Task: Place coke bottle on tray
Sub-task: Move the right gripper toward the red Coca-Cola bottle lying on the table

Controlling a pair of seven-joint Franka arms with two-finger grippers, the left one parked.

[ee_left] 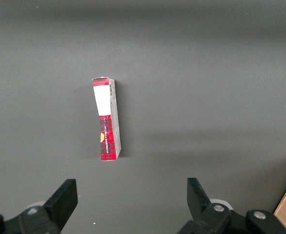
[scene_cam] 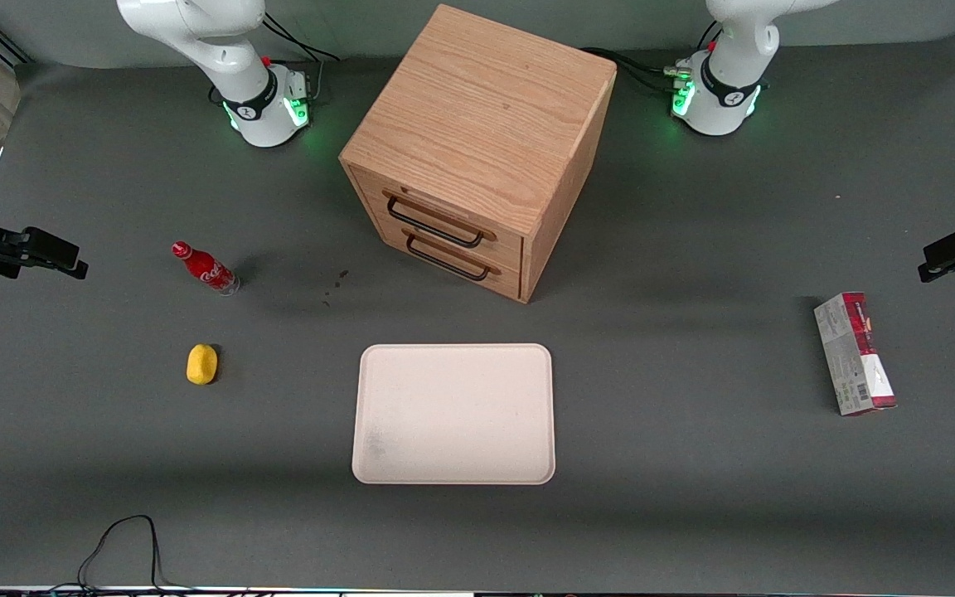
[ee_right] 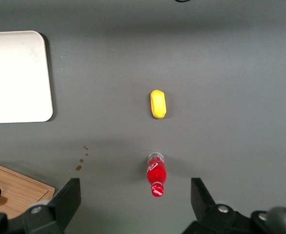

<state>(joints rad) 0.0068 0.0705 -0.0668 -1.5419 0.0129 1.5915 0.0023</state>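
Currently the gripper [ee_right: 135,202] hangs above the table [scene_cam: 693,497] with fingers [ee_right: 70,195] spread and empty. The coke bottle [ee_right: 156,175] stands upright between the fingertip lines, cap up. The tray [scene_cam: 453,413] lies at four o'clock from the bottle in the front view.

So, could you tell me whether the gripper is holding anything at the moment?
Nothing: the open gripper hangs above the slim red coke bottle standing on the table.

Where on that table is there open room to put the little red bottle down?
The tray is bare. Open table lies between tray and carton. Tighter: between bottle and yellow lump. The open gripper hangs above the bottle.
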